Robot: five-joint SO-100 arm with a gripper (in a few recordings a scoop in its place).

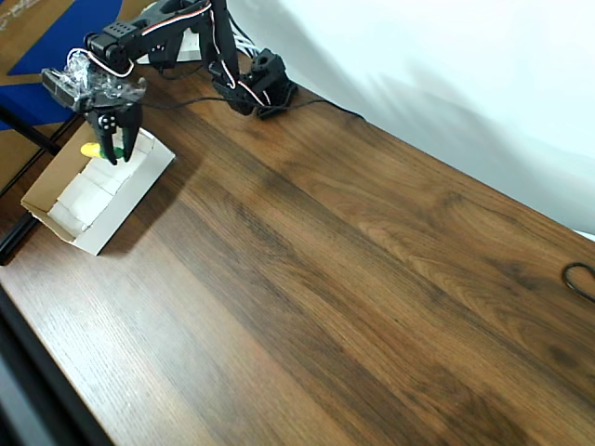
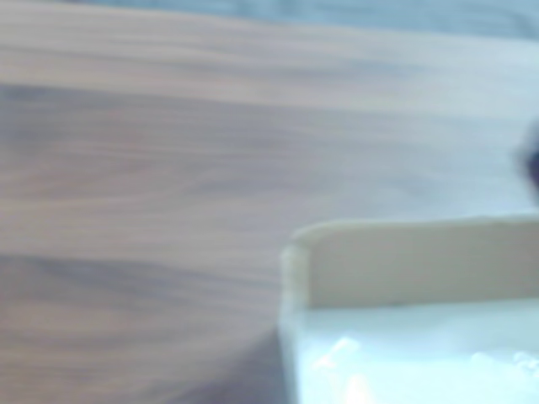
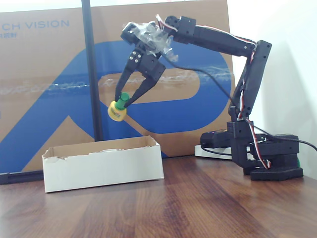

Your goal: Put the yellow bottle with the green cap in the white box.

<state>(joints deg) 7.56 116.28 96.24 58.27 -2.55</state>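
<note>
The small yellow bottle with the green cap (image 3: 118,110) hangs in the air above the white box (image 3: 104,168), a little right of its middle in the fixed view. My black gripper (image 3: 126,100) points mostly sideways and is shut on the green cap. From overhead, the gripper (image 1: 117,151) hovers over the far end of the box (image 1: 128,210), and a bit of the yellow bottle (image 1: 89,149) shows beside the fingers. The blurred wrist view shows one corner of the box (image 2: 404,269) from close above.
A large brown-and-blue cardboard sheet (image 3: 49,74) stands behind the box, with a black pole (image 3: 90,74) in front of it. The arm's base (image 1: 260,88) sits at the table's far edge. A black cable (image 1: 581,279) lies at the right edge. Bare wooden tabletop (image 1: 353,279) stretches right of the box.
</note>
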